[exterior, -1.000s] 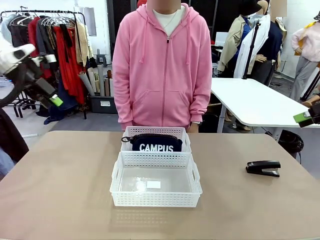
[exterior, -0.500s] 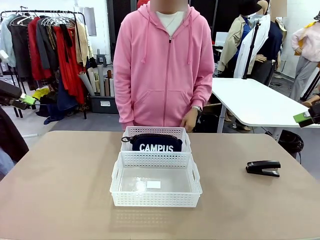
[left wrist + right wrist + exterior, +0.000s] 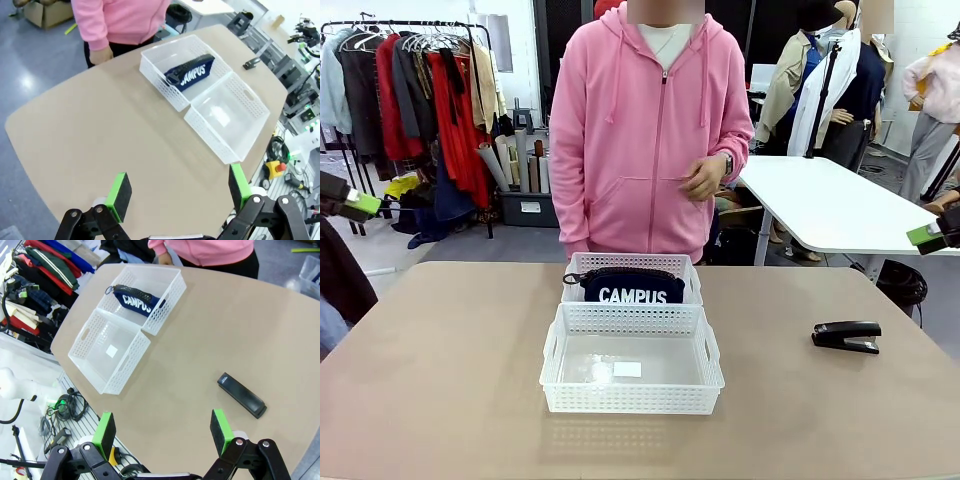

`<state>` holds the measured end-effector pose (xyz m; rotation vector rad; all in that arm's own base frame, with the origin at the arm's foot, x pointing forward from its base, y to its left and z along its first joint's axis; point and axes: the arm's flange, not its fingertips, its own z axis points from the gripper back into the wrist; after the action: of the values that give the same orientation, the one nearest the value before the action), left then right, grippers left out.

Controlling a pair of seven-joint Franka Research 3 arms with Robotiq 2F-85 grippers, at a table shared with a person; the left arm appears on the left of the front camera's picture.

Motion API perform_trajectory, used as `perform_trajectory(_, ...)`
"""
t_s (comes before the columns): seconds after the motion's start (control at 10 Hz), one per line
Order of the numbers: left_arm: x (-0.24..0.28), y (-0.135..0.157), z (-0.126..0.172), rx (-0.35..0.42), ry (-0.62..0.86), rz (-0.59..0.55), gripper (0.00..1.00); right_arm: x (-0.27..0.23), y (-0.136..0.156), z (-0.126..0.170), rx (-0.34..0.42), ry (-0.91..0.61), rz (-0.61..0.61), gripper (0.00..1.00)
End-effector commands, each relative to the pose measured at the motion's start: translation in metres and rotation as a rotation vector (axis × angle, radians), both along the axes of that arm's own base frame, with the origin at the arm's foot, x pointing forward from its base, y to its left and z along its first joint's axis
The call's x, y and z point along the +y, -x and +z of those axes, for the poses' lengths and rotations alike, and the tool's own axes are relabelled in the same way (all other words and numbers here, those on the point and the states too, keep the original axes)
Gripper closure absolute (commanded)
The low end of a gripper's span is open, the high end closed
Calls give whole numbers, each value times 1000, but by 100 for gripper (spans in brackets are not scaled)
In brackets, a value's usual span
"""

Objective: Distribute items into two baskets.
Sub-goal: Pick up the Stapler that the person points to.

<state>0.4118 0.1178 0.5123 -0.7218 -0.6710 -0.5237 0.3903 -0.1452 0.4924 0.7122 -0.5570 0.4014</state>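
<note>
The navy "CAMPUS" pouch [image 3: 633, 290] lies in the smaller white basket [image 3: 582, 262] at the far side of the table. Against its near wall stands the larger basket [image 3: 630, 398], holding nothing but a small white label. The black stapler [image 3: 847, 336] rests on the bare table to the right. My left gripper [image 3: 350, 200] hangs off the table's left edge, and the left wrist view shows it open [image 3: 179, 186], far from the pouch [image 3: 191, 74]. My right gripper [image 3: 935, 233] hovers at the right edge, open [image 3: 162, 431] to the right of the stapler [image 3: 241, 395].
A person in a pink hoodie [image 3: 650, 130] stands at the far edge behind the baskets, one hand [image 3: 703, 178] raised at waist height. A white table [image 3: 820, 205] stands behind to the right and a clothes rack [image 3: 420, 90] to the left.
My left gripper has swung left to the picture's edge. The person's hand has risen from the table edge to the waist. Baskets, pouch and stapler are unmoved.
</note>
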Motion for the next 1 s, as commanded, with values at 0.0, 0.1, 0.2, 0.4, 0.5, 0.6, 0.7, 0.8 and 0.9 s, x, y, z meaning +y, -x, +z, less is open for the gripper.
perform_trajectory(0.0,-12,19,-14,16,-12,7,0,0,0,2,-13,-14,5,0)
perform_trajectory(0.1,-15,26,-18,6,-13,15,0,0,0,2,-13,-14,5,0)
perform_trajectory(0.2,-17,32,-21,1,-19,23,0,0,0,2,-13,-14,5,0)
perform_trajectory(0.4,-17,34,-23,-3,-18,16,0,0,0,2,-13,-14,5,0)
perform_trajectory(0.5,-15,35,-23,-22,-15,-4,0,0,0,2,-13,-14,5,0)
perform_trajectory(0.6,-15,30,-22,7,0,15,0,0,0,2,-13,-14,5,0)
perform_trajectory(0.7,-15,30,-22,7,0,15,0,0,0,2,-13,-14,5,0)
perform_trajectory(0.8,-15,30,-22,7,0,15,0,0,0,2,-13,-14,5,0)
perform_trajectory(0.9,-15,30,-22,7,0,15,0,0,0,2,-13,-14,5,0)
